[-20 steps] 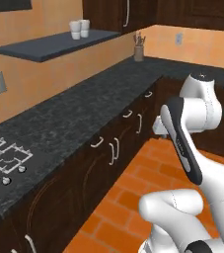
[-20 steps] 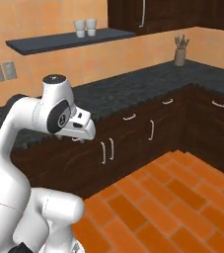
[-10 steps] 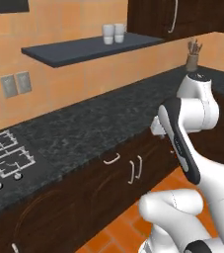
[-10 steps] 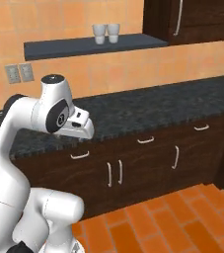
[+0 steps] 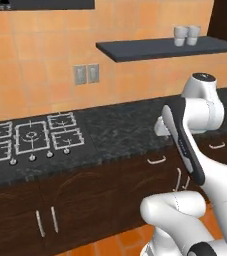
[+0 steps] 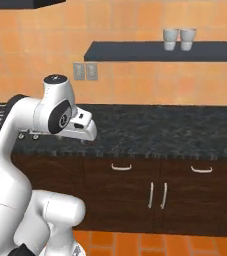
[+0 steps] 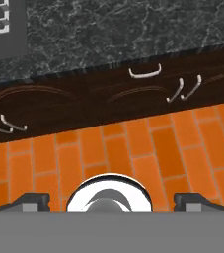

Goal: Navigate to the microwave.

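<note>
Though cut off above the stove (image 5: 32, 137), the microwave (image 5: 45, 4) looks dark.

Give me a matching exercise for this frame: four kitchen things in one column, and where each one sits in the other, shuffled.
Things:
1. cups
2. stove
3. outlet
4. drawer handle

Places:
A. set into the dark counter, at its left end
B. on the cabinet front below the counter
C. on the dark shelf
D. on the orange tiled wall, under the shelf's left end

Pairs: 1-C, 2-A, 3-D, 4-B
</note>
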### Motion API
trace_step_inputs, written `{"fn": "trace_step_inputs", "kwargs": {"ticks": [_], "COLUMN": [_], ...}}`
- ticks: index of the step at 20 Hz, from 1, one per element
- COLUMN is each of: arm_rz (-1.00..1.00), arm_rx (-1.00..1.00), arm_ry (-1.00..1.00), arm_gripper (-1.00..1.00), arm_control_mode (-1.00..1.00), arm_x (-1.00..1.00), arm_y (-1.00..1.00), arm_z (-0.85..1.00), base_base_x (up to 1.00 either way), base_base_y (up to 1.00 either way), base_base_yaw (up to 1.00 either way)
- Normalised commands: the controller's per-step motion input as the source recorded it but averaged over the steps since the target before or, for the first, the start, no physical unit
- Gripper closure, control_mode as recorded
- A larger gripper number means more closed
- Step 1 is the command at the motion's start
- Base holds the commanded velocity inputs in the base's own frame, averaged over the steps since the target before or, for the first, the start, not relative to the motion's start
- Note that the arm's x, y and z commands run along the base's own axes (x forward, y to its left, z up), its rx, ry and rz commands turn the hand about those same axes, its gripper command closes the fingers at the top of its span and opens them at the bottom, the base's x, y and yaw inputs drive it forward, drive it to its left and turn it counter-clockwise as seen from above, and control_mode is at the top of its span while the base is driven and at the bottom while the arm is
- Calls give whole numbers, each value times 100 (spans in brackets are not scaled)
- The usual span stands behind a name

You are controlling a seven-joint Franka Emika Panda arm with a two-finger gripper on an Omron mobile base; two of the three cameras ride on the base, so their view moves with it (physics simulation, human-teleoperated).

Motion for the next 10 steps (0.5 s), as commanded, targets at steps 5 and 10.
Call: {"fn": "trace_step_inputs", "kwargs": {"ticks": [5, 10], "arm_rz": [0, 0], "arm_rx": [0, 0], "arm_ry": [0, 0], "arm_gripper": [-100, -100], "arm_control_mode": [100, 100], "arm_x": [0, 0], "arm_y": [0, 0], "arm_z": [0, 0], "base_base_x": [26, 40], "base_base_y": [35, 57], "base_base_yaw": [53, 47]}}
